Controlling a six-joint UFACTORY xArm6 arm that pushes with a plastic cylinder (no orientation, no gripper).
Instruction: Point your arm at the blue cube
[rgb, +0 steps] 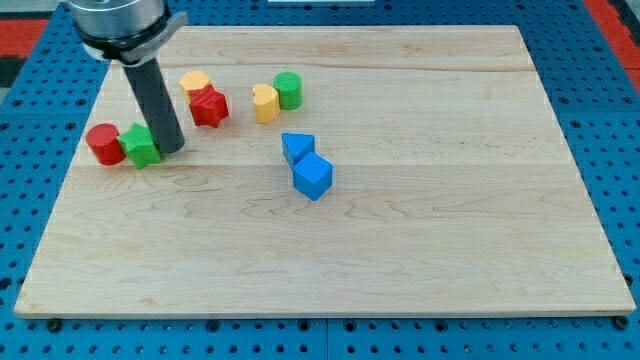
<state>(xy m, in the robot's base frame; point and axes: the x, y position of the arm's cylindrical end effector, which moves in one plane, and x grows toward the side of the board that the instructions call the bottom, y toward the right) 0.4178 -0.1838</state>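
Rod upright, my tip (171, 148) touching green block (141, 146), well left of blue cube (313, 177); no hand visible.

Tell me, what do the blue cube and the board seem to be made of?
Blue cube: probably painted wood or plastic; even matte colour, no grain visible. Board: light wood, unpainted, with visible grain lines and plank seams.

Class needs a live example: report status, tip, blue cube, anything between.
My tip at view's left, touching green block. Blue cube off to the right, untouched. Path between looks open.
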